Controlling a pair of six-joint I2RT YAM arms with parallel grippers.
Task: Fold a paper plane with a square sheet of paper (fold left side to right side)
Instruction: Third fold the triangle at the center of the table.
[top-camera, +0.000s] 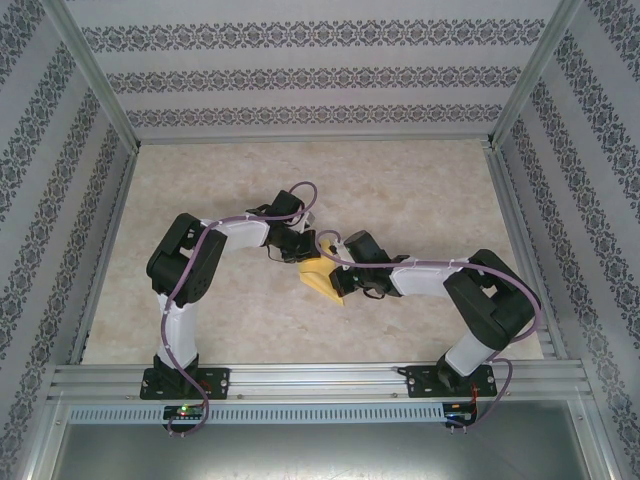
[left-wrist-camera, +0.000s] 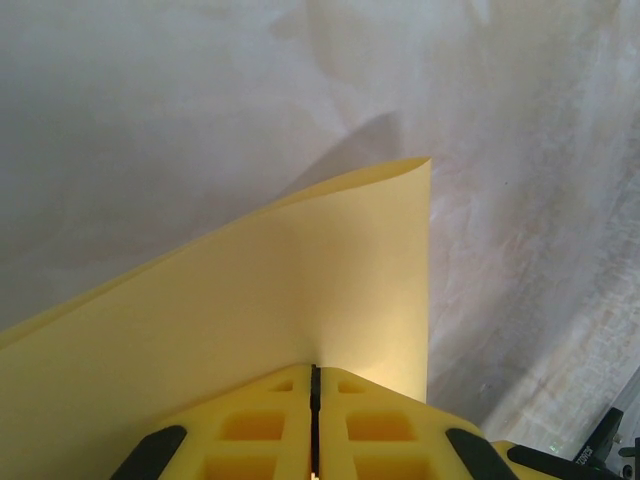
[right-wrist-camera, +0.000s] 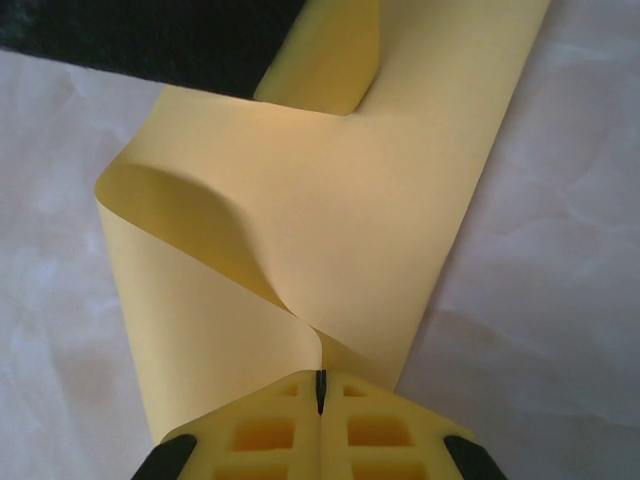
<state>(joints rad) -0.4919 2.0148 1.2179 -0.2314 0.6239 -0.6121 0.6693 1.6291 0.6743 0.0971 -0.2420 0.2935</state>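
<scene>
Found the square sheet of paper (right-wrist-camera: 330, 230) clamped in the right gripper but not the left gripper (left-wrist-camera: 315, 390), bowed up between them above the table (top-camera: 400, 190). Saw a loose curl ahead of the right gripper but no pressed crease. Judged the first fold unfinished, with later folds to come.

Matt, smooth square sheet of paper (right-wrist-camera: 330, 230) (thin stock); right gripper's fingers (right-wrist-camera: 250, 435) moulded plastic; table (top-camera: 200, 190) dull, marbled.

Yellow paper (top-camera: 320, 277) on beige table (top-camera: 200, 190), between left pincer (top-camera: 297, 252), right pincer (top-camera: 350, 286)
</scene>
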